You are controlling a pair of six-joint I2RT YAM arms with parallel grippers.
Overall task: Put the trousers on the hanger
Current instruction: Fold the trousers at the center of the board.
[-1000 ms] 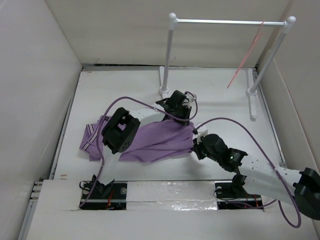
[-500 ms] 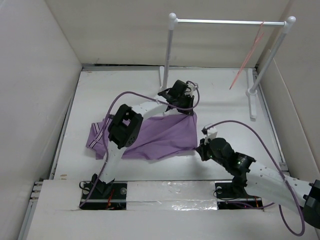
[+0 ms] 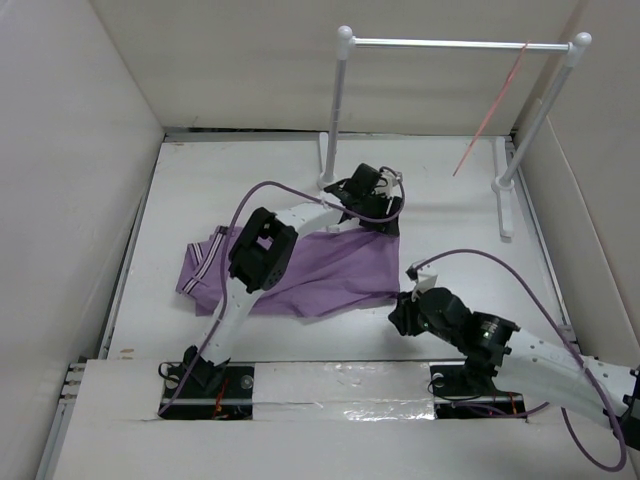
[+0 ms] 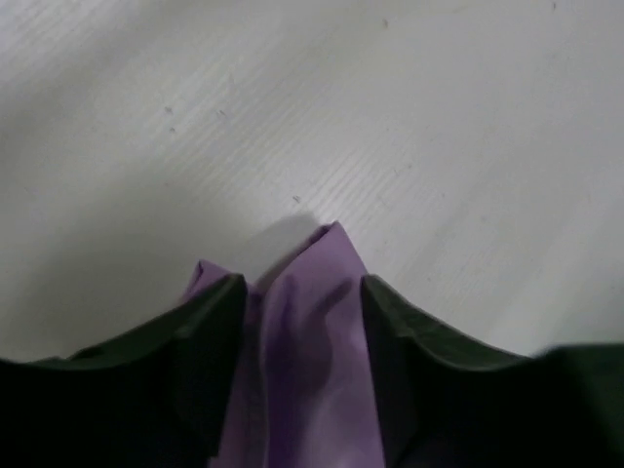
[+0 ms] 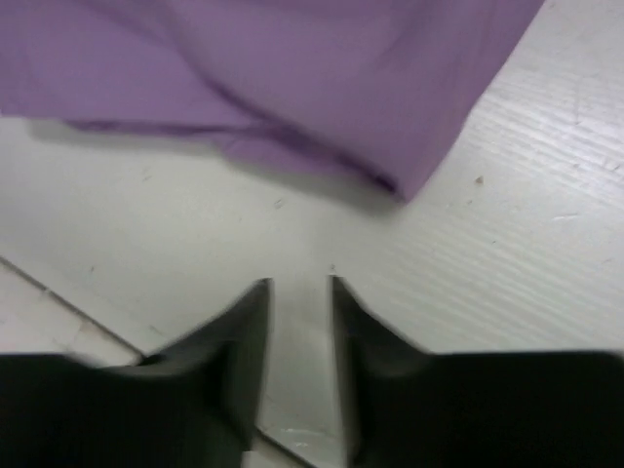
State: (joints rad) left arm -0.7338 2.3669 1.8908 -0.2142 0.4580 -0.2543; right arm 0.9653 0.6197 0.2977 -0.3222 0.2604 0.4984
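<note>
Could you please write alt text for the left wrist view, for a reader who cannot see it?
The left pincer is open around a fold of the light purple trousers, its dark fingers apart, with the white table beyond.

One pair of trousers lay on the one bench. One wire hanger hung on one rail stand, which had two white posts and one silver bar. There were two arms, each with one gripper, the left gripper and the right gripper, and two purple cables.
</note>
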